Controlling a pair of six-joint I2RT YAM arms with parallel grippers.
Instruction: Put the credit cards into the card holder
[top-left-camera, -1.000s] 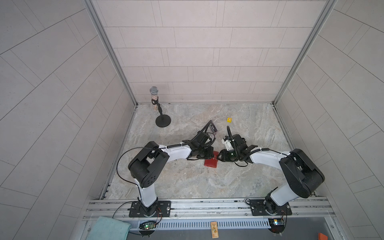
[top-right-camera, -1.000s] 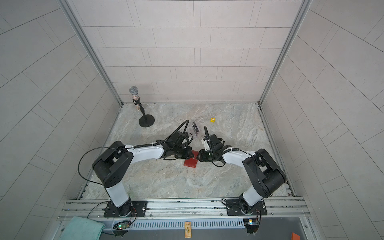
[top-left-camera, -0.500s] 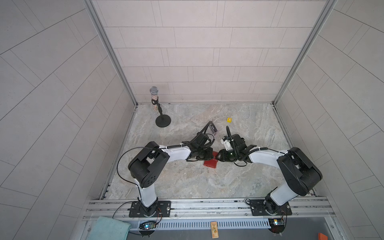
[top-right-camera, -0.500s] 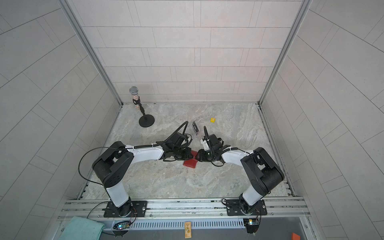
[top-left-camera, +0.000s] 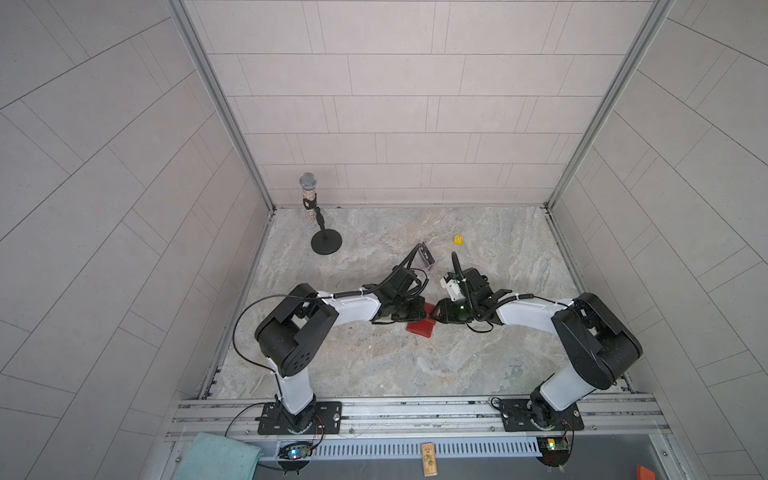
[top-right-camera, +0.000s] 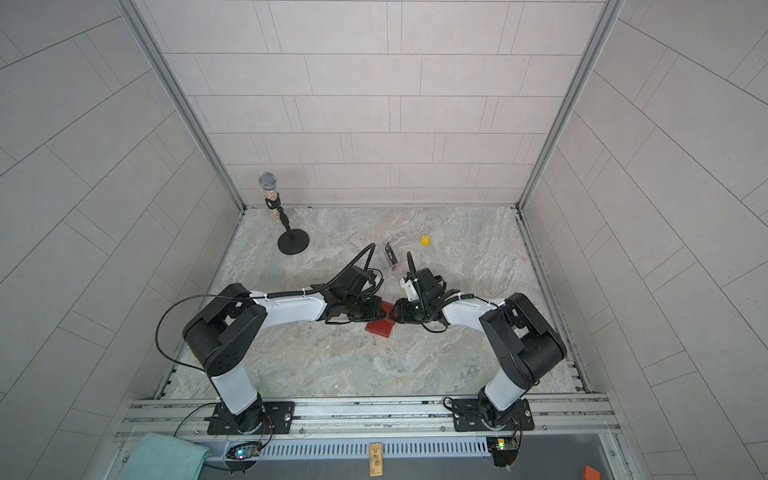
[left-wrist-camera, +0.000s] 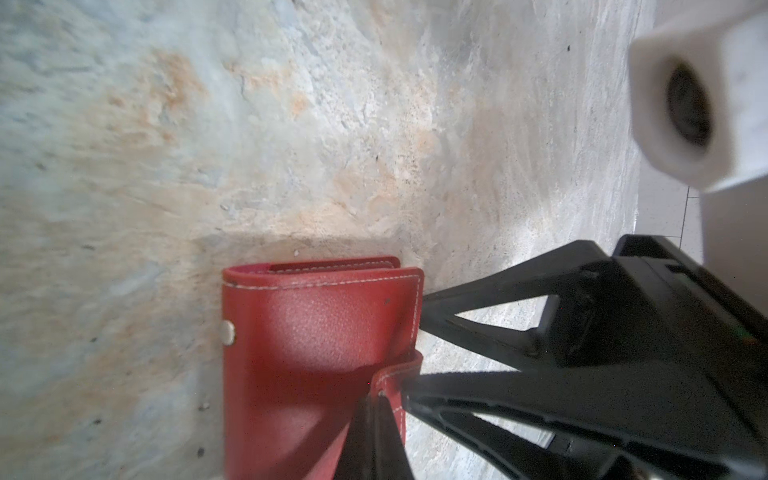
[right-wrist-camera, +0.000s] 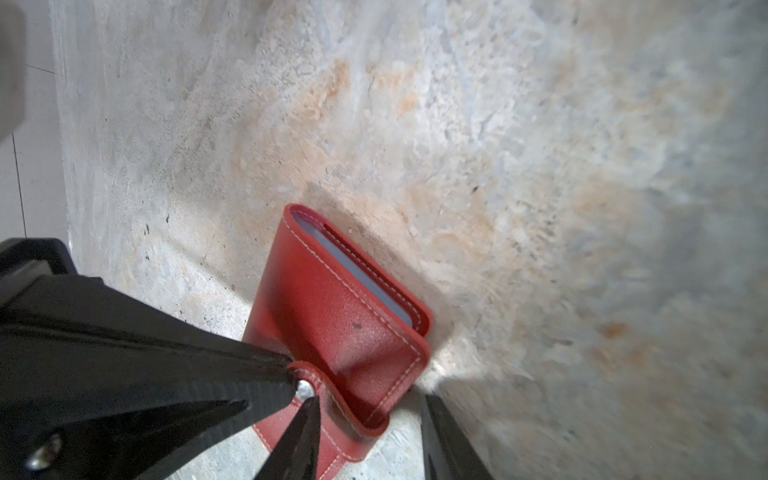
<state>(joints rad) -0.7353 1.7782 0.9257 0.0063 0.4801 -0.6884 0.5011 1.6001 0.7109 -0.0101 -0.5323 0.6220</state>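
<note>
On the bench (left-wrist-camera: 291, 124), the folded red card holder (left-wrist-camera: 316, 332) sits between both arms: left tool (left-wrist-camera: 375, 403) clenched on its snap tab, right tool (right-wrist-camera: 369, 397) parted astride that corner, no grip evident. Opening looks the step in hand; the cover needs peeling back before the credit cards (top-left-camera: 427, 254), upright farther back, go in.

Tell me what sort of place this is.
Probably a robot test cell, not a home: left arm and right arm bolted to a metal rail, panel walls boxing in a marble-look table, stray props like a mic.
</note>
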